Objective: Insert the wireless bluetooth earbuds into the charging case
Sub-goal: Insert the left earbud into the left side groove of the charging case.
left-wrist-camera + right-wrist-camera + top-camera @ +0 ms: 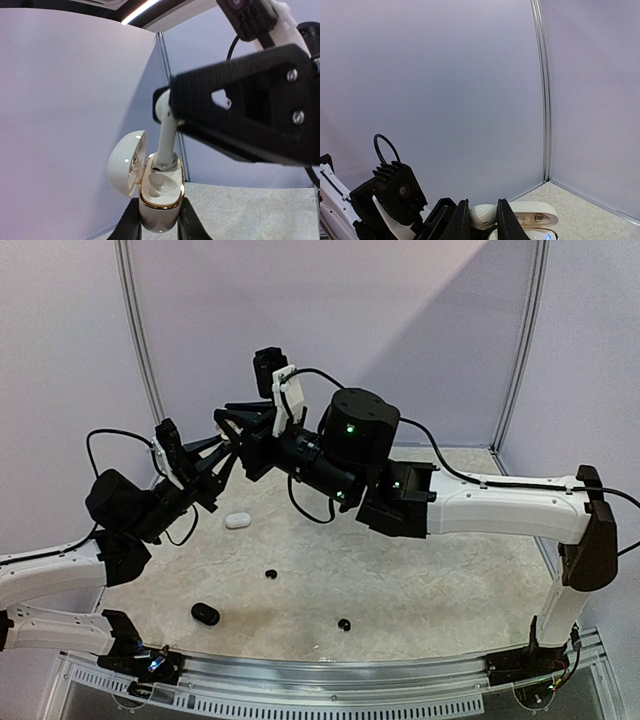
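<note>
My left gripper (pixel 160 224) is shut on a white charging case (pixel 159 200) with a gold rim, held upright high above the table with its lid (pixel 125 162) swung open to the left. My right gripper (pixel 483 222) is shut on a white earbud (pixel 484 215). In the left wrist view the earbud's stem (pixel 166 137) stands in the case's far slot; the near slot is empty. In the top view the two grippers (pixel 222 468) (pixel 230 435) meet at the middle left, and the case is hidden between them.
On the table lie a small white piece (pixel 237 520), two small black rounded earbuds (pixel 271 574) (pixel 344 624) and a black pebble-like case (pixel 205 614). Lilac walls stand behind and at both sides.
</note>
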Tool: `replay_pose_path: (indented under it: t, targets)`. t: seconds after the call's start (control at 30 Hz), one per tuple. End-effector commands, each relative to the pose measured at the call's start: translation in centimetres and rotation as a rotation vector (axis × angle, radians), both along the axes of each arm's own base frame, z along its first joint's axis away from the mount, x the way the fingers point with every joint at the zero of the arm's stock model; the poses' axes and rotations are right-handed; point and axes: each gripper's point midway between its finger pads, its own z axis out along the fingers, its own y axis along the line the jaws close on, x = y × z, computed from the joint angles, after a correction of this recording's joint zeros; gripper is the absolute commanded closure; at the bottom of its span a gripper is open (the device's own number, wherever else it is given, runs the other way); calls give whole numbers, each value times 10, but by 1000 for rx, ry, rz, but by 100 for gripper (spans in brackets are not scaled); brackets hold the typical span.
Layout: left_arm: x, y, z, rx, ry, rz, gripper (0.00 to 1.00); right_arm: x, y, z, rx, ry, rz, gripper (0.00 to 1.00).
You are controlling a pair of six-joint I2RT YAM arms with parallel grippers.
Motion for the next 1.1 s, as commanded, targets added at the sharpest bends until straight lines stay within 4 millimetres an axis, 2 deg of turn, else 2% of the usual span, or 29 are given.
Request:
replay_pose_path:
  t: [0.0,0.5,0.83,1.07]
  targets:
    - [-9,3,4,-45,7,-20,100,3,8,-15,-16,6,-26,100]
    - [-8,3,8,-59,4,-14,100,12,6,-34,-78,14,-88,100]
    - [-6,1,9,-54,0,-15,100,15,14,-58,-135,29,-88,100]
    - [-7,2,10,-55,-6,-12,100,19,12,-73,-162,39,-105,100]
